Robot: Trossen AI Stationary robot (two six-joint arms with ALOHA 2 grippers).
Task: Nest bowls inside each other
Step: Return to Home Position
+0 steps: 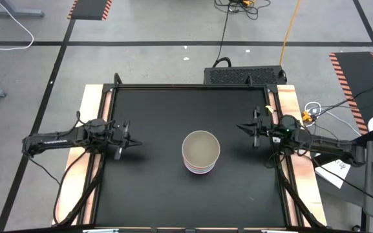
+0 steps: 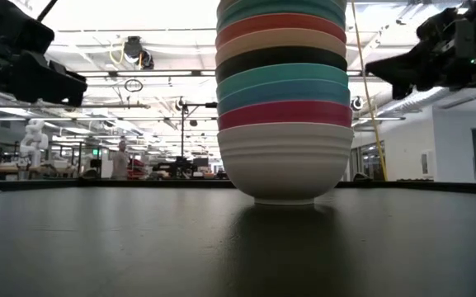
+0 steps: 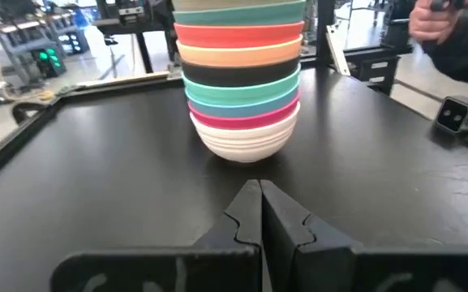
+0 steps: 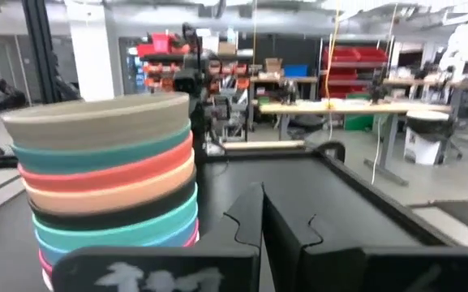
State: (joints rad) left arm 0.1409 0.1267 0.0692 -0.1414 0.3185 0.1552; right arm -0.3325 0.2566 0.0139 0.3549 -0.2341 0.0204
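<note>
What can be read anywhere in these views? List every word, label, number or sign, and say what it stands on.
No text can be read in any view.
Pale marks at the base of the left pincer: too blurred to read.
Pale marks at the base of the right pincer: too blurred to read.
Dark print on the paper sheet beside the table: too small to read.
On the stack of bowls: no print shows.

Bowls (image 1: 201,153) nested in 1 upright stack, mid-table, white at btm.

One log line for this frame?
bowls: one stack, mid table | left gripper: shut, empty, left side | right gripper: shut, empty, right side
</note>
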